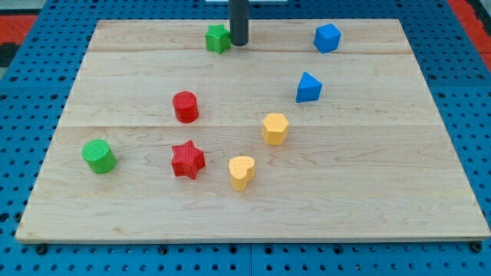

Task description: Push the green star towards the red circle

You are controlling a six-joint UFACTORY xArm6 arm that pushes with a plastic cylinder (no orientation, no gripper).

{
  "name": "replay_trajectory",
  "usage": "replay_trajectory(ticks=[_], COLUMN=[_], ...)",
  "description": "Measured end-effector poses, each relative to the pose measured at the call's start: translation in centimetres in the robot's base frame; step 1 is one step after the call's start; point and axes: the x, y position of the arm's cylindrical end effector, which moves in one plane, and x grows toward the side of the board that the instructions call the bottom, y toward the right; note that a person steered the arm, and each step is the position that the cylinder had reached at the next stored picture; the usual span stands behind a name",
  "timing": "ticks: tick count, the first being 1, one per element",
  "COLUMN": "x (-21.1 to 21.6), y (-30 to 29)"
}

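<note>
Yellow heart (242,172), ribbed plastic | red circle (185,106) mid-board | my tip (239,43) touching green star (218,37) | dark end effector.

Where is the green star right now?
The green star sits near the board's top edge, a bit left of the middle, with my tip right beside it on the view's right, above the red circle.

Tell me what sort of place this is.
Probably a robotics lab bench set up for pushing trials. A wooden board lies on a blue perforated base, small coloured blocks are scattered over it, and my tip rests just to the view's right of the green star.
</note>
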Motion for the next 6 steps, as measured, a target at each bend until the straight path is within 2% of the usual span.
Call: replay_trajectory(ticks=[1,2,3,4,5,6], x=[-6.6,-7.0,-4.0,0.9,0.5,3.5], y=[3.4,-0.9,-5.1,-5.6,-6.6,-17.9])
